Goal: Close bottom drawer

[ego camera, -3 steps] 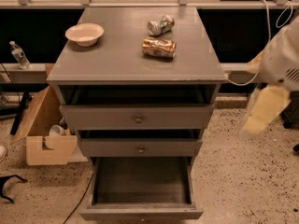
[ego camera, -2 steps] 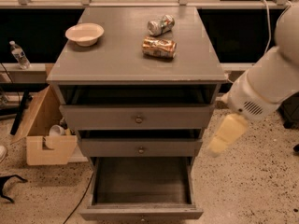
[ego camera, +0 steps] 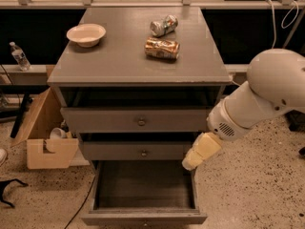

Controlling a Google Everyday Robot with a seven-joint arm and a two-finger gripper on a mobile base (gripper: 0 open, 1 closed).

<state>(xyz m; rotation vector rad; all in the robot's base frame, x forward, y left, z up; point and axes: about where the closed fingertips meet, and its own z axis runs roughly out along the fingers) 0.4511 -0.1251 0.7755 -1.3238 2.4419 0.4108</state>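
Speckled stone floor [ego camera: 248,194], dark panels along the back wall. Grey wooden bench [ego camera: 119,61] with three drawers stands in the middle.

Bench top:
- pale bowl [ego camera: 86,34], upright, left rear
- silver can [ego camera: 164,25], crushed, on its side, right rear
- gold can [ego camera: 162,48], dented, on its side, just in front of the silver one, not touching it

Drawers:
- top drawer [ego camera: 114,120]: slightly out, dark gap above its front, round knob in the middle
- middle drawer [ego camera: 114,151]: also slightly out, small knob
- bottom drawer [ego camera: 143,187]: pulled far out over the floor, deep dark box exposed, nothing seen inside, front panel at the lower edge of view

Robot: white arm [ego camera: 267,94] reaches in from the right and angles down to the left. Cream-coloured tool [ego camera: 193,159] sits just beside the right end of the middle drawer's front, above the right rear part of the bottom drawer's box. Contact with either drawer: cannot tell. Tool apart or together: cannot tell.

Left of bench: open cardboard box [ego camera: 43,142] on the floor, tilted against the bench side; water bottle [ego camera: 20,56] upright on a low ledge. Dark cable [ego camera: 83,204] runs across the floor near the bottom drawer's left corner.
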